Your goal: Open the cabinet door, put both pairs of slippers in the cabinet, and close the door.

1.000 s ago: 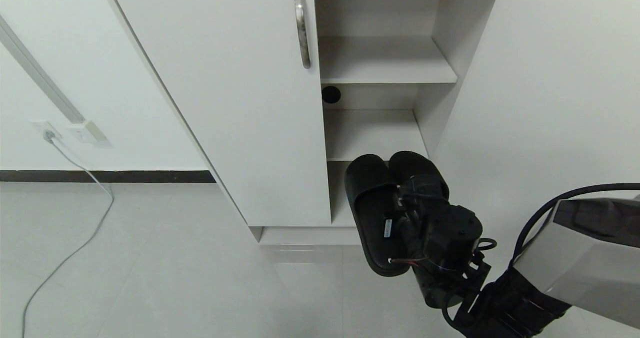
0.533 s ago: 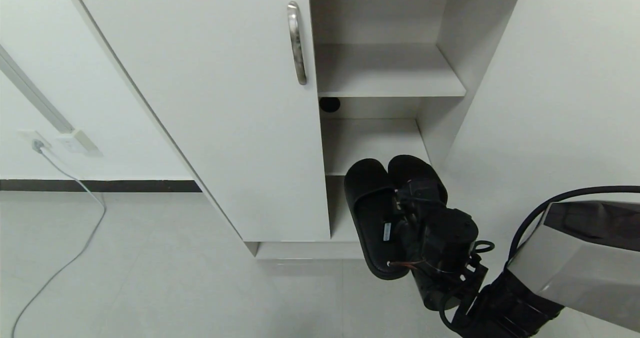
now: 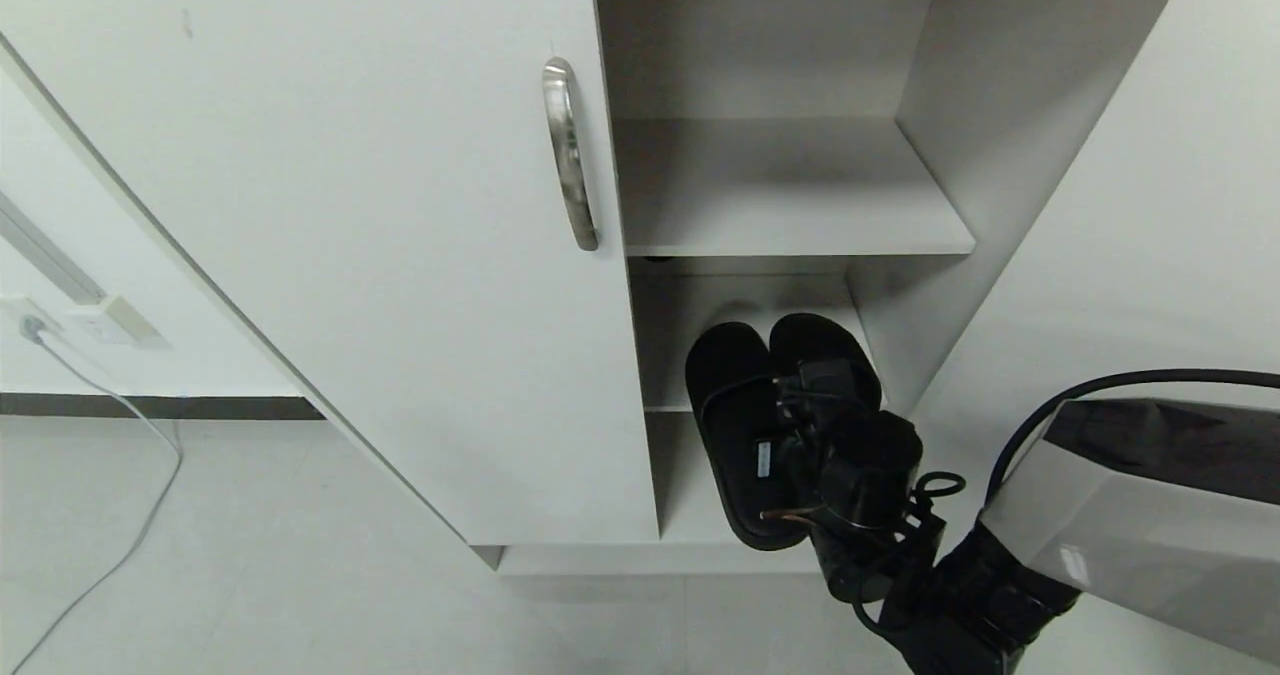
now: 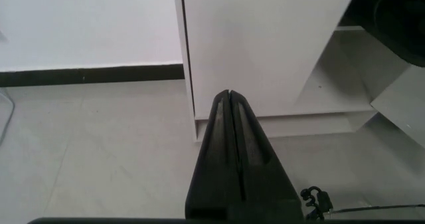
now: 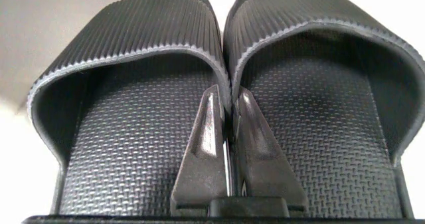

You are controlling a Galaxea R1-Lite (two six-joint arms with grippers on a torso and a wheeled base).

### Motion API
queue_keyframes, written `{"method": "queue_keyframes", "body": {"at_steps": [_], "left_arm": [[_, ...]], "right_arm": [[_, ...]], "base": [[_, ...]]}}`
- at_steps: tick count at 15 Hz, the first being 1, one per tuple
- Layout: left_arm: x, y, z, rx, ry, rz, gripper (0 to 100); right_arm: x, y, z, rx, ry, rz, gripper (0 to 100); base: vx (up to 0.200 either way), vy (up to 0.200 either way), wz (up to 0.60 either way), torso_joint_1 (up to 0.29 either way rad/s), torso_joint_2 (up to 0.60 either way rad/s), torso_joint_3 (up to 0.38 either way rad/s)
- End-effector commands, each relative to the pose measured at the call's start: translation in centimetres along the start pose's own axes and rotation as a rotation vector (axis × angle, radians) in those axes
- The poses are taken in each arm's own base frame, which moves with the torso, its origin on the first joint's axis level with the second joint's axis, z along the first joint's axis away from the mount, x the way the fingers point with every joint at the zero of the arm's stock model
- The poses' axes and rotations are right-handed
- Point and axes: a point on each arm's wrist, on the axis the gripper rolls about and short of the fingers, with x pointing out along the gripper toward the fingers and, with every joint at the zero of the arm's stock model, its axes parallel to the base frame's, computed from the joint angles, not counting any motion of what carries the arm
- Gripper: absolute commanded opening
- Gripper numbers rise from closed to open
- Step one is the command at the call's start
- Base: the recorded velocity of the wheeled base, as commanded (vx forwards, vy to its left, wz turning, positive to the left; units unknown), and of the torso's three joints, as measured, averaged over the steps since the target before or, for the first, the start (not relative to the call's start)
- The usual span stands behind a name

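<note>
The right gripper stands before the cabinet's open half. Its two wedge-shaped fingers are narrowed onto the meeting inner edges of one pair of slippers, pinching both together. The two slippers are black rubber, each with a ribbed arched strap and a cross-hatched footbed, toes pointing into the cabinet at the level of its lower shelf. The left gripper hangs above the pale floor tiles short of the cabinet's base, jaws pressed flat together on nothing. The cabinet is smooth white board, with one closed door bearing a single curved metal handle, one open door, and two flat shelves in sight, the upper shelf above the slippers. Beyond the closed door, one wall socket with a grey cable sits above a dark skirting strip.
</note>
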Motion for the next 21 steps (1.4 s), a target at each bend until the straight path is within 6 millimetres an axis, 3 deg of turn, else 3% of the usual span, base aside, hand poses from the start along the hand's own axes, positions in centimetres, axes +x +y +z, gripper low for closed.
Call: {"method": "queue_keyframes", "body": {"at_steps": [1,5,12,21], "left_arm": [[0.0,0.0,0.0,0.0,0.001,0.001,0],[0.0,0.0,0.0,0.0,0.001,0.001,0],[0.0,0.0,0.0,0.0,0.001,0.001,0],[0.0,0.0,0.0,0.0,0.001,0.001,0]], "right_arm": [[2.1,0.6,-0.4,0.01,0.002,-0.022,0],[5.2,1.3,0.7,0.058,0.017,-0.051,0],[9.9,-0.4,1.4,0.074,-0.01,-0.135,0],[12.7,-0.4,3.0,0.138,-0.015,-0.147,0]], "base": [[0.0,0.0,0.0,0.0,0.0,0.0],[0.0,0.0,0.0,0.0,0.0,0.0],[0.0,0.0,0.0,0.0,0.0,0.0],[0.0,0.0,0.0,0.0,0.0,0.0]]}}
